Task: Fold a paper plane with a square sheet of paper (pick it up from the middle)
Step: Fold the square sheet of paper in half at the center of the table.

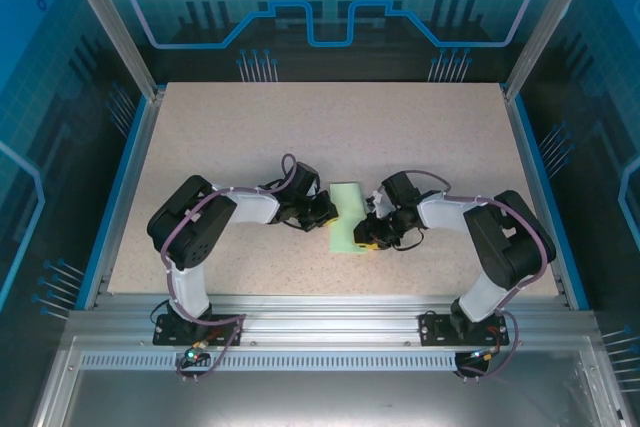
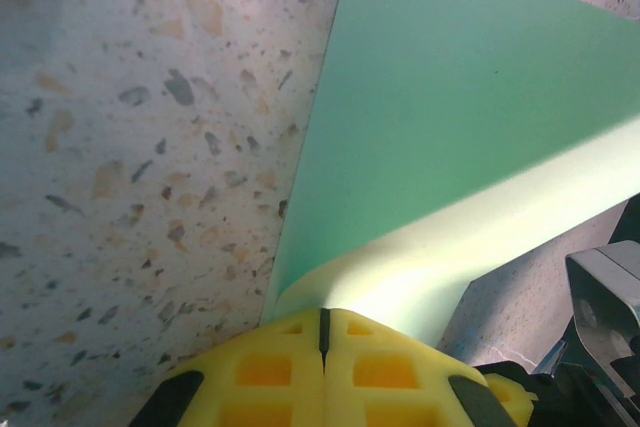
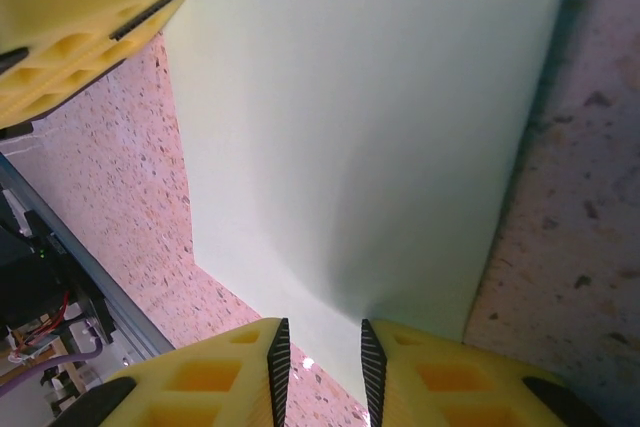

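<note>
The square sheet of paper [image 1: 347, 213], thin, matte and pale mint-green, lies at the middle of the speckled beige tabletop [image 1: 250, 147], between the two arms. From above it reads as a narrow strip running near to far, so I judge it is doubled over on itself, or close to it.

The left gripper [image 2: 322, 335], with blocky yellow fingers, is on the sheet's left side. Its jaws are closed to a thin seam, and a curled paper edge runs right into them, so it seems to have the sheet pinched. Beyond its tips the paper rolls over, showing a paler band above the greener face.

The right gripper [image 3: 322, 349] is at the sheet's near right. Its black-lined pads are narrowly parted, with the paper's edge reaching into the gap. I cannot tell whether it has any hold.

The step in hand looks like the first lengthwise fold, the one that gives the centre crease. No plane shape exists yet.

The next move calls for laying the raised edge squarely on the opposite edge. One hand should then pin the sheet while the other presses the rolled bend flat. A skewed edge would spoil later folds.
</note>
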`<state>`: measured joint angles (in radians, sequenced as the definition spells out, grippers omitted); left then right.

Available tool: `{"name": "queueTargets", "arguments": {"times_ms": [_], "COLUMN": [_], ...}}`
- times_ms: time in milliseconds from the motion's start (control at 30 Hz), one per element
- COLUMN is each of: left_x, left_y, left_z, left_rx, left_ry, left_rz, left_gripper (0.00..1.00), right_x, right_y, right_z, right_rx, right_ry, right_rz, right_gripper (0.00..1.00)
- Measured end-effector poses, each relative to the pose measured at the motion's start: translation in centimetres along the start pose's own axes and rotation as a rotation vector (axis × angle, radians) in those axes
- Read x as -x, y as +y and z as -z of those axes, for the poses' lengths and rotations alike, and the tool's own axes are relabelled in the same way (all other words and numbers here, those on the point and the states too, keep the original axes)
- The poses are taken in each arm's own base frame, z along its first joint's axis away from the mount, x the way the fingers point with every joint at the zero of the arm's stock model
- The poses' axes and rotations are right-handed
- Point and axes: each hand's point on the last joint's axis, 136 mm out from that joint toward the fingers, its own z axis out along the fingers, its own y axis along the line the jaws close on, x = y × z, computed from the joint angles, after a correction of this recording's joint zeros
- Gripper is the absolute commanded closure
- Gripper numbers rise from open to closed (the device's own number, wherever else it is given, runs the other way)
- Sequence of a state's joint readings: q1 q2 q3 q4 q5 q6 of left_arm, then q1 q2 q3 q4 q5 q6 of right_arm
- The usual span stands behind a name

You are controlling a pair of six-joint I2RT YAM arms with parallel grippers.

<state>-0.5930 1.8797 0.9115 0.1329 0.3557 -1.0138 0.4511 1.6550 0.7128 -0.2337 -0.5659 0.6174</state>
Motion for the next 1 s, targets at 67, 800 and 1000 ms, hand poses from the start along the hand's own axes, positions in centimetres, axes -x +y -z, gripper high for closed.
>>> {"name": "queueTargets", "arguments": {"times_ms": [67,800,1000], "left_x": [0.0,0.0,0.0], "left_y": [0.0,0.0,0.0], "left_z": [0.0,0.0,0.0], "left_rx": [0.001,0.004,0.006], "left_ry": [0.000,0.003,0.004], "left_rz": [0.000,-0.002,-0.013], "left_gripper": [1.00,1.00,1.00], "right_x": [0.0,-1.7,1.9], "right_y": [0.1,-0.1,0.8], "right_z": [0.1,0.0,2.9], "right_rx": [0.000,-0.016,0.001], "right_ry": [-0.003,0.005,-0.107], "right_rz": [0.003,0.018,0.000], "right_gripper": [0.72,0.73,0.72]}}
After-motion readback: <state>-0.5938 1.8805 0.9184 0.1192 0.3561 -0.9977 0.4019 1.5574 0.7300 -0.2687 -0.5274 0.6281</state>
